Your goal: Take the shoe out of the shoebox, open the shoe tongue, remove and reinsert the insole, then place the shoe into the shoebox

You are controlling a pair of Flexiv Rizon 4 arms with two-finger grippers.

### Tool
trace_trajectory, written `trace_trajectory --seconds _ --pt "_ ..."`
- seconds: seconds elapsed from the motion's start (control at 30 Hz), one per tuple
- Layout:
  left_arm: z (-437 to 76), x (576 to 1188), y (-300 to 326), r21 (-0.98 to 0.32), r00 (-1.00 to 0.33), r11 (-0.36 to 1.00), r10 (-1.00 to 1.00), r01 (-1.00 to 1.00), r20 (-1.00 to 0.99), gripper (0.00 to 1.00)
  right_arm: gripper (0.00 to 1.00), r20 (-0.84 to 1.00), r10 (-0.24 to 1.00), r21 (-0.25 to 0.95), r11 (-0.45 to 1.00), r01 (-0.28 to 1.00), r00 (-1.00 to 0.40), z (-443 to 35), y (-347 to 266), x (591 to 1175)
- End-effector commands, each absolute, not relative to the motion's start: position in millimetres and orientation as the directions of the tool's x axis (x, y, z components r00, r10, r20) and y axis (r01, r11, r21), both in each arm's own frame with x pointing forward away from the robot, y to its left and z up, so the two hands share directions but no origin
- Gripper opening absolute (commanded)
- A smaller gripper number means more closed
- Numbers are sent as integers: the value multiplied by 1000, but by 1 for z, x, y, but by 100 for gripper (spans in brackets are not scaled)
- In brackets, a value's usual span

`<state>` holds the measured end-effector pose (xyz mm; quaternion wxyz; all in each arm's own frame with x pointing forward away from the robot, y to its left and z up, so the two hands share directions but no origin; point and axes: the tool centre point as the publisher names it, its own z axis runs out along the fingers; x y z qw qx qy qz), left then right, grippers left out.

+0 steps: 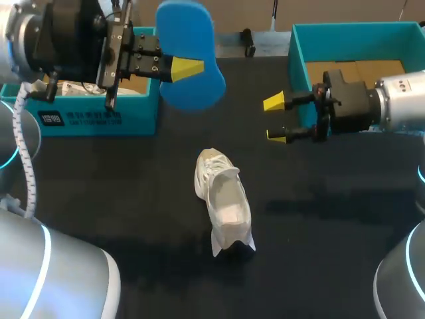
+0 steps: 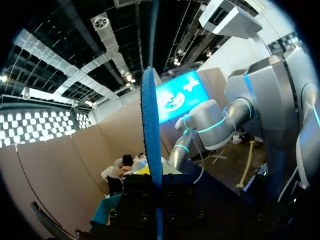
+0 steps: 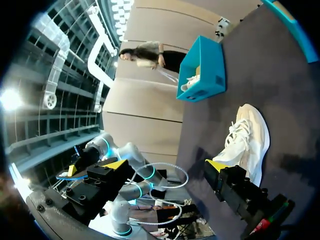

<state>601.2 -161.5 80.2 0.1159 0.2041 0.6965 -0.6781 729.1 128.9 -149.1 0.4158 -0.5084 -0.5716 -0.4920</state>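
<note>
The left gripper [image 1: 184, 68] is clamped on the blue insole [image 1: 188, 33], yellow tips pinching the flat foam slab. It is held up above the table [image 1: 133, 199]. From that wrist the insole shows edge-on, a thin blue strip with a rough surface, running straight out between the fingers. The right gripper [image 1: 275, 118] hangs with its yellow wedge tips spread apart and nothing between them. It is just in front of the teal right box [image 1: 345, 30], which has a brown cardboard floor. The white laced shoe [image 1: 222, 199] sits on the black cloth between the arms, opening up. The teal left box [image 1: 99, 116] holds another white shoe.
</note>
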Motion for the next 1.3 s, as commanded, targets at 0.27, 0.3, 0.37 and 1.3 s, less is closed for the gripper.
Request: trace_trajectory --seconds 0.27,0.3,0.37,1.3 --pt "60 607 -164 -753 -742 -89 132 652 -657 0 100 975 175 139 -2 990 -136 -149 130 729" --pt "54 612 -165 -736 -725 -67 138 673 -675 0 100 975 175 139 -2 990 -136 -149 130 729" --pt "42 622 -167 -725 -708 -90 164 683 -687 0 100 975 175 139 -2 990 -136 -149 130 729" --pt "-7 663 -174 -462 -436 -106 201 881 -877 0 100 975 175 139 -2 990 -136 -149 130 729"
